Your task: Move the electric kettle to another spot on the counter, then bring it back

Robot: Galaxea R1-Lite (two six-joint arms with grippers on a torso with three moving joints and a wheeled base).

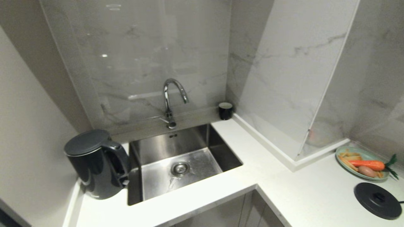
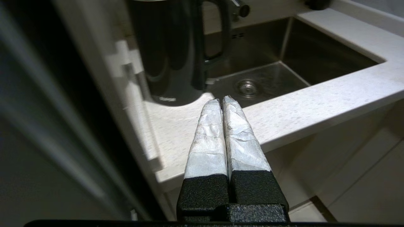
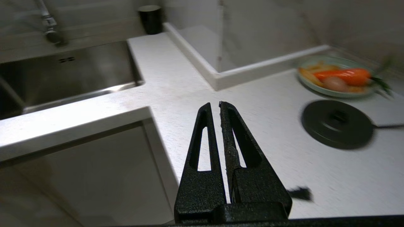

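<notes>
The glossy black electric kettle [image 1: 96, 164] stands upright on the white counter [image 1: 221, 189] left of the sink, its loop handle turned toward the basin. In the left wrist view the kettle [image 2: 172, 50] rises just beyond my left gripper [image 2: 221, 101], which is shut with nothing between its taped fingers and hangs over the counter's [image 2: 300, 110] front edge, short of the kettle. My right gripper [image 3: 214, 105] is shut and empty above the counter's [image 3: 189, 91] right stretch. Neither arm shows in the head view.
A steel sink [image 1: 180, 164] with a curved tap [image 1: 170, 101] lies beside the kettle. A small black cup [image 1: 225, 110] sits in the back corner. At the right are a round black power base [image 1: 377, 200] and a plate of vegetables [image 1: 363, 164]. A wall closes the left side.
</notes>
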